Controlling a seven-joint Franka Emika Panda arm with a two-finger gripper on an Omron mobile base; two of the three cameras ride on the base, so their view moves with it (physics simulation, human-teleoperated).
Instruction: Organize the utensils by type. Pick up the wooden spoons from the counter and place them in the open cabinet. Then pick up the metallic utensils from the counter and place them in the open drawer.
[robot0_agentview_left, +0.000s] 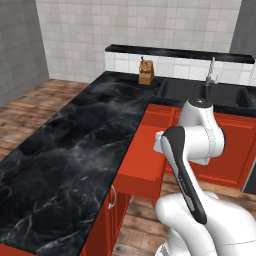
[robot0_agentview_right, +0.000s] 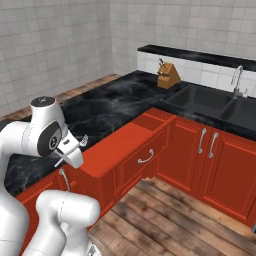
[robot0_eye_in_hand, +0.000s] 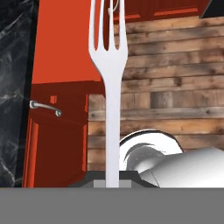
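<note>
Slim silvery fork clamped in the jaws.

Glossy black marble counter, veined white. The fork looks smooth, pale silvery metal, matt. The drawer shows a flat, plain red-orange finish inside. Plank wood floor, grainy brown. A wooden knife block, tan.

Black marble counter, white veining; wooden knife block standing near far edge, beside sink
</note>
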